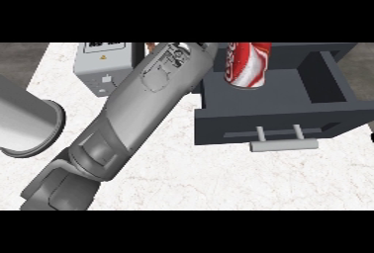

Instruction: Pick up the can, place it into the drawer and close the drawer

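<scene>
A red and white can (pixel 247 64) stands slightly tilted over the inside of the open dark grey drawer (pixel 332 79), near its back left corner. The can's top is cut off by the view's upper edge. I cannot tell whether it rests on the drawer floor or hangs above it. One grey forearm (pixel 139 108) runs from the lower left up to the top centre and ends just left of the can. Its hand lies beyond the upper edge and does not show. The drawer's light grey bar handle (pixel 283 144) faces me.
A thick grey cylinder stands at the left edge. A light grey box with a warning label (pixel 102 66) stands at the back left on the white marbled counter (pixel 197 178).
</scene>
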Available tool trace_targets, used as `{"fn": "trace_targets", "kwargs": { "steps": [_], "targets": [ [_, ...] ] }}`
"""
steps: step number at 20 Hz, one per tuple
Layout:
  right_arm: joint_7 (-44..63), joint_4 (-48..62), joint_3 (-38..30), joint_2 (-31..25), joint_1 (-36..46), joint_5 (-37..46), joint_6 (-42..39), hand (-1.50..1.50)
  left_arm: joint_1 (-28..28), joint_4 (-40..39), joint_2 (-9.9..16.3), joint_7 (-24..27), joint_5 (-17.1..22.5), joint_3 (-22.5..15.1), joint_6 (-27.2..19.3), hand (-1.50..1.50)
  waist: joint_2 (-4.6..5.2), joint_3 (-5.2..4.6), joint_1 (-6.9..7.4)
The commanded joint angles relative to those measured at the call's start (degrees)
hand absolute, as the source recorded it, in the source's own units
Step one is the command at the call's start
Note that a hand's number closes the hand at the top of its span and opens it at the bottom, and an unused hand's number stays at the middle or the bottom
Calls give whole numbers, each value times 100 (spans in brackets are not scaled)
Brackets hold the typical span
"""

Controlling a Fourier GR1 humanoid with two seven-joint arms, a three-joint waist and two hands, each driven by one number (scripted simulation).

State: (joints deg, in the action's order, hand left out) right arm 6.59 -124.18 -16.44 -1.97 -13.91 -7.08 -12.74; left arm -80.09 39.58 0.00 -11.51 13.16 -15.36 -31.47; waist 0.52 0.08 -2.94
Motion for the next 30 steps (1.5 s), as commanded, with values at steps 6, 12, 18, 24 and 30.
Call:
{"fn": "trace_targets", "kwargs": {
  "steps": [6, 12, 18, 24, 30],
  "targets": [
    [-110, 137, -65, -110, 240, 41, -21, -150, -507, -1029, 0, 473, 696, -499, -217, 150, 43, 8, -174],
    [44, 557, -13, -167, 588, 121, 72, -150, -435, -1222, 0, 672, 1038, -1030, -409, 150, 59, 8, -182],
    [62, 299, 138, -8, 565, 234, 194, -150, -445, -1712, 0, 1099, 1209, -1158, -330, 150, 96, 7, -271],
    [-126, 498, 290, 39, 718, 350, 183, -150, -367, -1704, 0, 1049, 1398, -1698, -551, 150, 117, 13, -392],
    [234, 233, 202, -145, 809, 250, 172, -150, -396, -1941, 0, 1259, 1503, -1808, -645, -150, 127, 7, -423]
  ]
}}
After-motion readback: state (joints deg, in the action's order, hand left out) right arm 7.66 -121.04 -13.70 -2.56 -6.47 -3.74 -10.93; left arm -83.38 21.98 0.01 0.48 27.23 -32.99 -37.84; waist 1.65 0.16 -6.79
